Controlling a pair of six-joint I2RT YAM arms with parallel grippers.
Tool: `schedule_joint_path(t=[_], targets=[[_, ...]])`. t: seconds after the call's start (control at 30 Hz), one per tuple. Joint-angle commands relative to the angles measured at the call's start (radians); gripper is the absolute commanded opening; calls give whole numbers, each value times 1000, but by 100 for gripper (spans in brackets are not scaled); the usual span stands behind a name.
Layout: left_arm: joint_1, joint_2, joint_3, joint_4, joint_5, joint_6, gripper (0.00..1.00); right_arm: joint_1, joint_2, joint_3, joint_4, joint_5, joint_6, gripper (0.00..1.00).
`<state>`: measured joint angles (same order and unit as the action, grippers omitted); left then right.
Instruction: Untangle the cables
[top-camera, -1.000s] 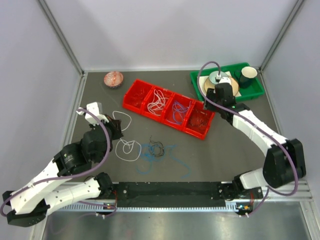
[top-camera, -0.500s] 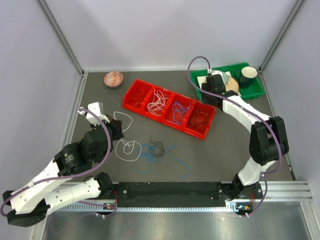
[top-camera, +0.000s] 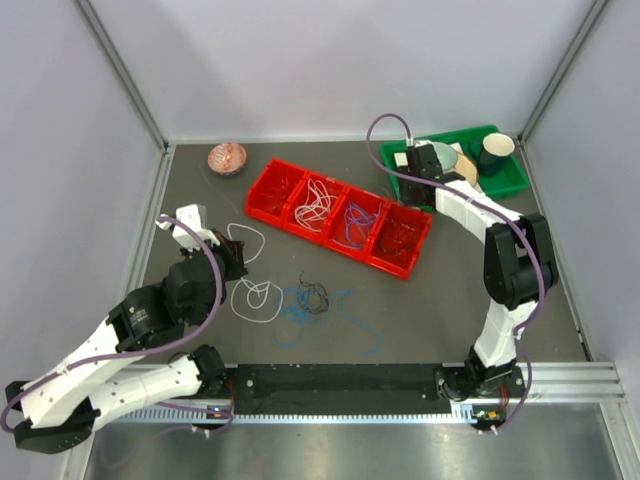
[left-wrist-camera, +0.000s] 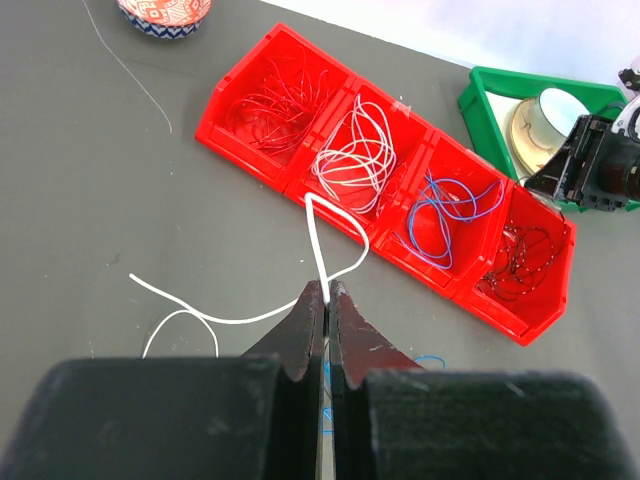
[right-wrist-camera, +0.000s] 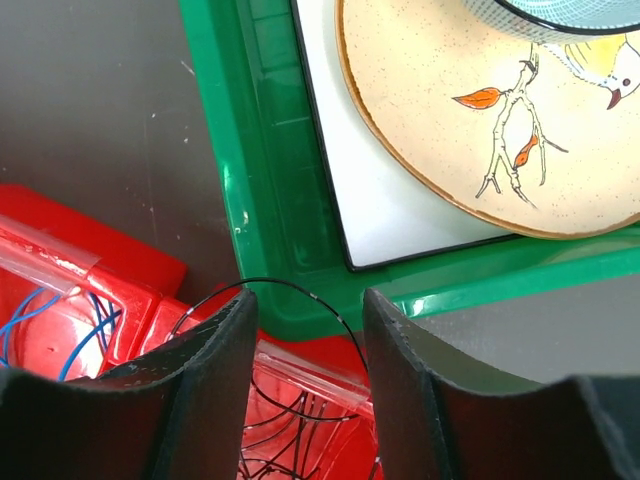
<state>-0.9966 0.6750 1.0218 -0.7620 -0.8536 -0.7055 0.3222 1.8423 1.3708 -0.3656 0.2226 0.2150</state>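
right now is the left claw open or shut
shut: the left claw pinches the white cable, its tips pressed together on it

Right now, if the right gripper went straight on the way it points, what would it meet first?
Probably the black cable loop arching across the right gripper's open fingers, then the red tray's end compartment beneath it. The green tray sits just beyond, but depth is unclear.
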Motion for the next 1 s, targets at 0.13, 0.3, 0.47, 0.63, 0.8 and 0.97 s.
schedule_joint_path(t=[0.13, 0.3, 0.47, 0.63, 0.8, 0.97], targets=[[1, 14, 12, 21, -2, 3, 0, -17, 38, 51, 13, 4, -13, 24], [0, 14, 17, 24, -7, 8, 0, -17, -4, 36, 24, 6, -8, 0], [0, 11, 11, 24, -4, 5, 0, -17, -103, -41, 62, 4, 6, 0], [1, 9, 1, 32, 4, 5, 0, -15, -193, -117, 93, 1, 17, 0], [1, 11, 0, 33, 5, 5, 0, 6, -268, -176, 94, 4, 21, 0], [1, 6, -6, 35, 10, 3, 0, 40, -337, -242, 94, 11, 43, 0]])
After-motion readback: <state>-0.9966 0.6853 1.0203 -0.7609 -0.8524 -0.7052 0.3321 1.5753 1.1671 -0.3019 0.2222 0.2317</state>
